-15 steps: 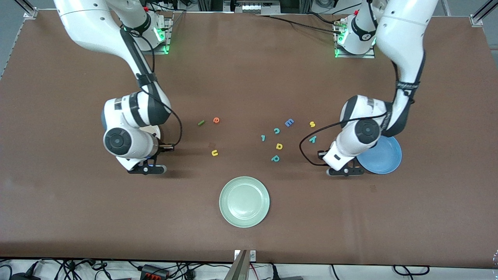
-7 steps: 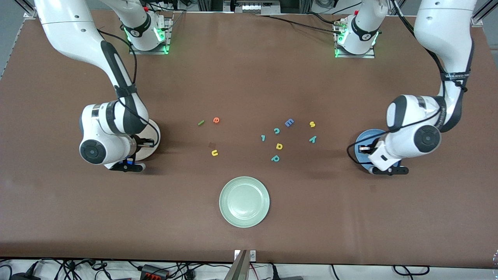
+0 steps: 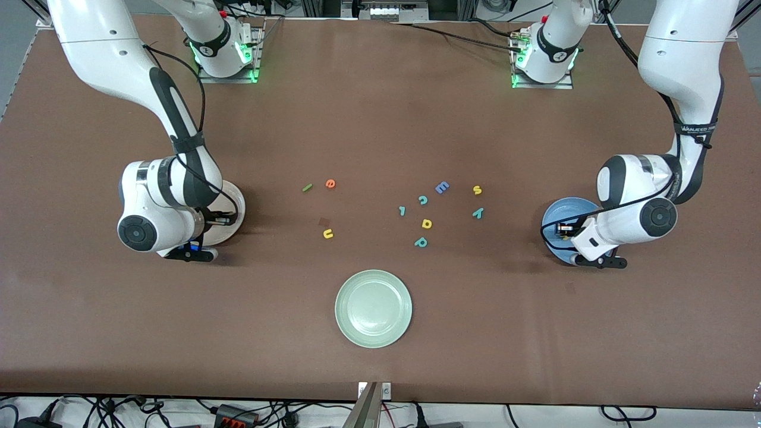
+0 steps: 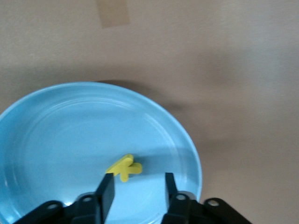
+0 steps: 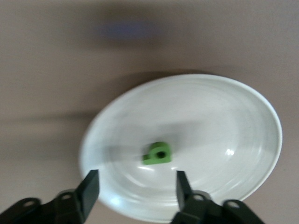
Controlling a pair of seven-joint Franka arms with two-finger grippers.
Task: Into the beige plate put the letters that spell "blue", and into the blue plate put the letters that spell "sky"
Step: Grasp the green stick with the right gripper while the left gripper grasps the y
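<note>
Both end effectors newly opened, emptied.

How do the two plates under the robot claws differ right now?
The blue plate holds a yellow letter; the beige plate holds a green one. The blue plate lies toward the left arm's end of the table, the beige toward the right arm's. Both are round, each under an open claw.

The whole table (image 3: pixel 380 368) is seen from a high front camera that faces both arm bases. Each wrist camera is pointed down, close over one plate — the left one over the blue plate (image 4: pixel 56 135), the right one over the beige plate (image 5: pixel 224 116). Both plates are partly seen from the front too.
</note>
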